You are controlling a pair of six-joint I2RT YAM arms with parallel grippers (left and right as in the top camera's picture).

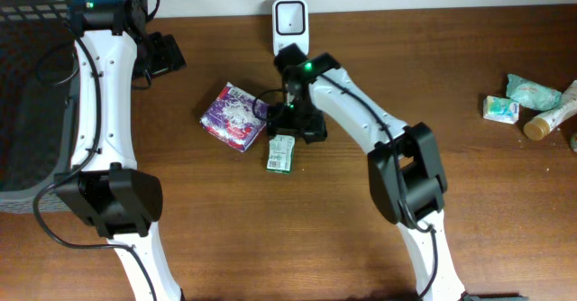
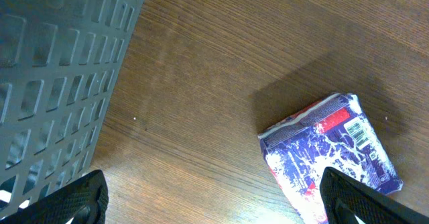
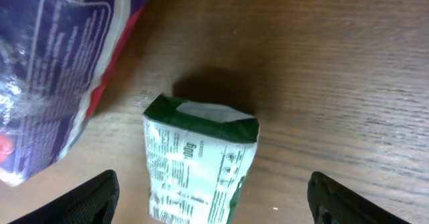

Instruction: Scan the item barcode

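Green-and-white packet (image 3: 201, 160) flat on the wood table (image 3: 348, 83), directly below the right claw (image 3: 214, 202), between its fingers (image 3: 87, 197) and touching neither; one end dark green and creased. Small print across its face, too fine to read. Claw spread wide, gripping nothing, pointed down at the table. Just left of that claw, a purple, red and white pack (image 1: 233, 116), barcode on a white patch. Beyond the claw, a white scanner (image 1: 290, 26) at the table's far edge. Left claw (image 2: 214, 204) likewise spread wide and empty, above bare wood, grey basket (image 2: 60, 70) at its side.
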